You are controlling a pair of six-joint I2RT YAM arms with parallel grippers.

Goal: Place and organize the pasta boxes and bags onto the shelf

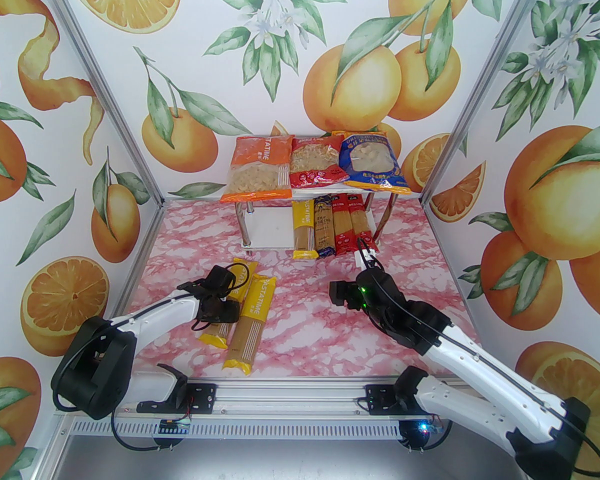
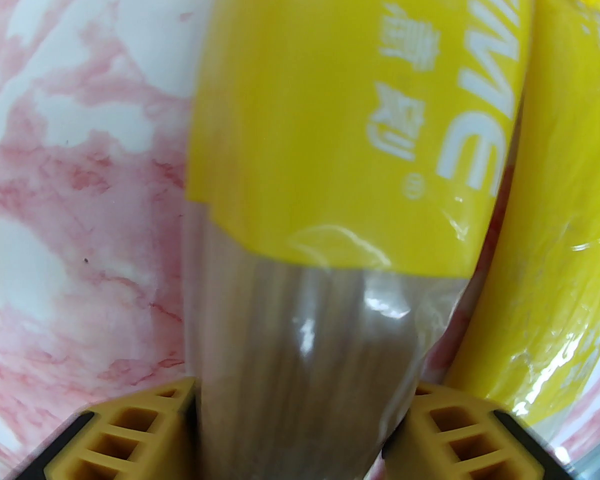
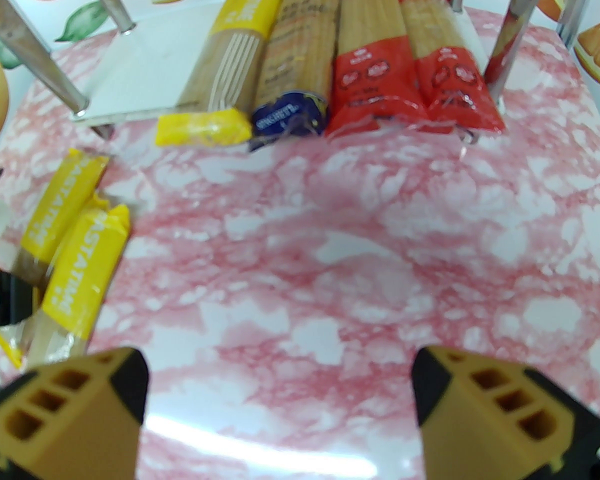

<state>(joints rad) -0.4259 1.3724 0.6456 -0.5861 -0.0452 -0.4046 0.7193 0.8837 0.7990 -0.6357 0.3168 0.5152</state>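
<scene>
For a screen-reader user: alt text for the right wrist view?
Open right gripper above pink marble table; ahead, four spaghetti packs (yellow, dark blue, two red) side by side on the shelf's lower board, two yellow packs at left.

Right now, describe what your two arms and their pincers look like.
Both arms have white shells, the left arm and right arm, with bulky black joints and thin black cables. A green light glows on the right wrist. The left pincer and right pincer have yellow-orange fingers with rectangular holes and black backing.
</scene>
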